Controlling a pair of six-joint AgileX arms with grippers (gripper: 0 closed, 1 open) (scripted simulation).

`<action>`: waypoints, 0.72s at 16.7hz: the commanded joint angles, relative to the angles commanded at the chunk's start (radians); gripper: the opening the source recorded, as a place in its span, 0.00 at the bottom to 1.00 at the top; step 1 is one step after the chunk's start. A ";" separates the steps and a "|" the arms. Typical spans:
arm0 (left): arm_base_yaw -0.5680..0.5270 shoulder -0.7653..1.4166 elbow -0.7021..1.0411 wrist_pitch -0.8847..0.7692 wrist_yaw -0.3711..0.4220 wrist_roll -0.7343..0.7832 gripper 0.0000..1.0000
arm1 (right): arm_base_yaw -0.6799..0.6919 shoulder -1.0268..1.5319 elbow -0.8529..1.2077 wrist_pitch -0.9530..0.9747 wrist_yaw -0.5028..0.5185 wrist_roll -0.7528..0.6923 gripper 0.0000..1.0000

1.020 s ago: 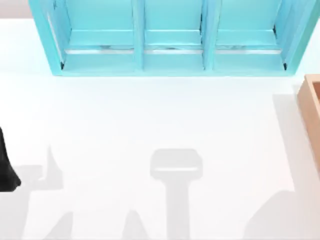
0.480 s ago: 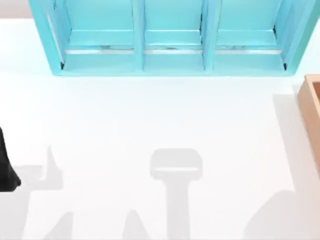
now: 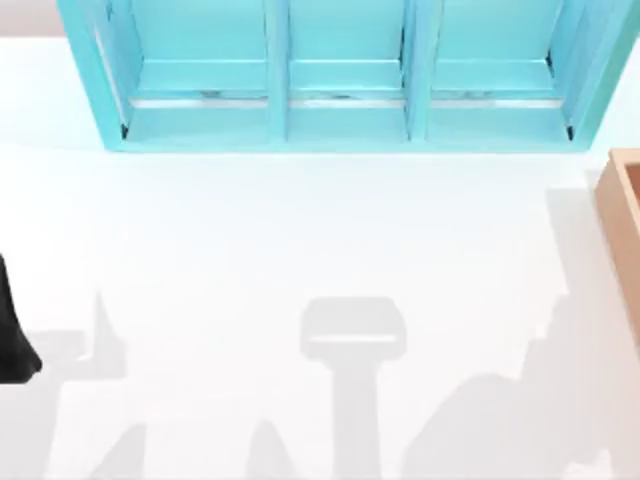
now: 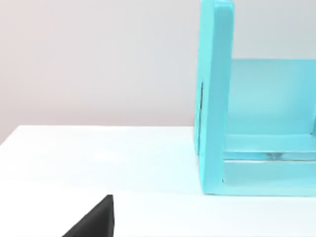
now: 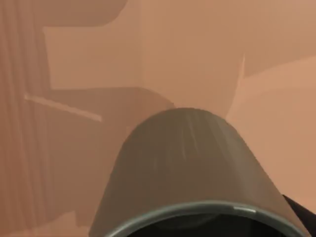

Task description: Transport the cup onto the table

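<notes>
The grey-olive cup (image 5: 182,163) looms close in the right wrist view, its dark mouth toward the camera and the tan box's inner walls (image 5: 187,44) behind it. My right gripper (image 5: 207,231) is shut on the cup at its rim, with one black finger (image 5: 299,210) showing beside it. The white table (image 3: 300,230) spreads across the top view. My left arm (image 3: 12,340) rests parked at the table's left edge, and a black part of its gripper (image 4: 94,223) shows in the left wrist view.
A light-blue shelf unit (image 3: 340,90) with three bays stands along the table's back. The tan wooden box (image 3: 625,200) sits at the right edge. Grey arm shadows lie across the table's front.
The right arm's shadow on the table's front right has grown and spread leftward. The left arm has not moved.
</notes>
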 joint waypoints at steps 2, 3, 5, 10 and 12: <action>0.000 0.000 0.000 0.000 0.000 0.000 1.00 | 0.083 -0.045 0.049 -0.109 0.000 0.082 0.00; 0.000 0.000 0.000 0.000 0.000 0.000 1.00 | 0.126 -0.070 0.073 -0.162 0.000 0.127 0.00; 0.000 0.000 0.000 0.000 0.000 0.000 1.00 | 0.199 -0.115 0.113 -0.239 0.000 0.202 0.00; 0.000 0.000 0.000 0.000 0.000 0.000 1.00 | 0.234 -0.143 0.134 -0.276 0.000 0.238 0.00; 0.000 0.000 0.000 0.000 0.000 0.000 1.00 | 0.232 -0.136 0.133 -0.274 -0.003 0.240 0.00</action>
